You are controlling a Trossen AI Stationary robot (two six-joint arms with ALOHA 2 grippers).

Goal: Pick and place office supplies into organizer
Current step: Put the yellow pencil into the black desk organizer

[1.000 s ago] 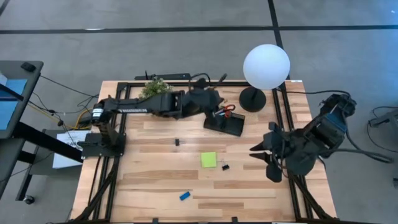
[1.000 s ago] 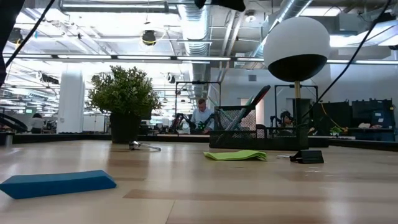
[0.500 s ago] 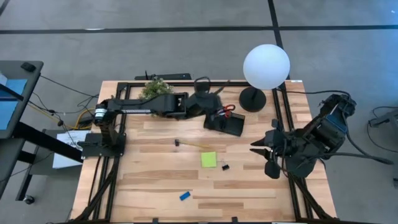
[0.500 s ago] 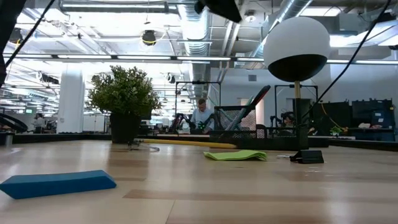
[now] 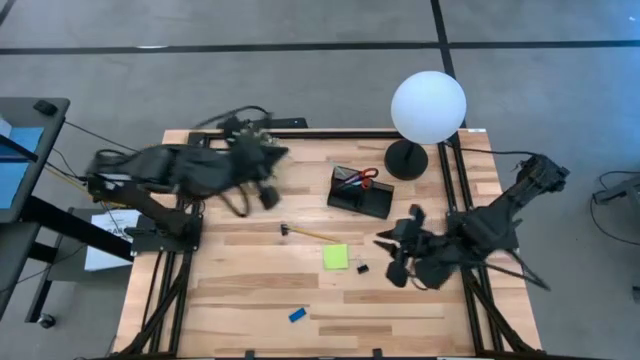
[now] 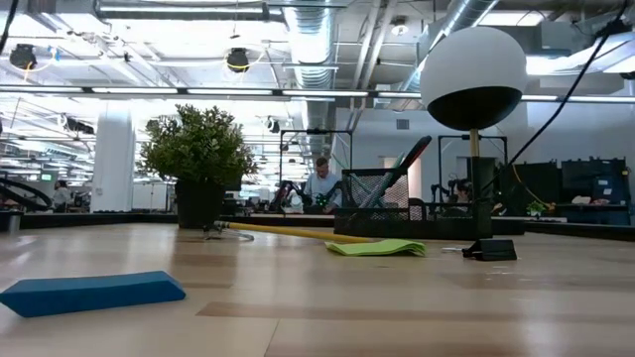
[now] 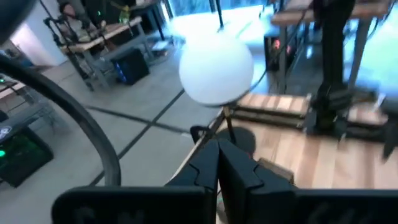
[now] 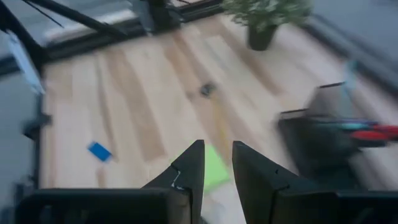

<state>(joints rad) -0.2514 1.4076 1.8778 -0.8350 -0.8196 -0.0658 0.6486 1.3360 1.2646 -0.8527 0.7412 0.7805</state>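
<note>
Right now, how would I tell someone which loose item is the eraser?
Start at the white globe lamp at the table's far edge, then cross past the black organizer and lime-green sticky-note pad toward the near edge. The eraser lies alone there: a small blue block, the only blue item.

Inventory, table top:

- Organizer (image 5: 362, 194): one, black, holding one pair of red-handled scissors (image 5: 366, 178) (other contents too dark to count).
- Small yellow-handled hammer (image 5: 312, 234): one, lying flat.
- Lime-green sticky-note pad (image 5: 336, 257): one.
- Blue eraser (image 5: 298, 315): one.
- Small black clip: one, just beside the pad.
- Lamp (image 5: 428, 108) with white globe: one.
- Potted plant (image 6: 199, 159): one.
- Robot arms: two (one per side).
- People in the room behind: one seated person (image 6: 321, 184) clearly seen.
</note>
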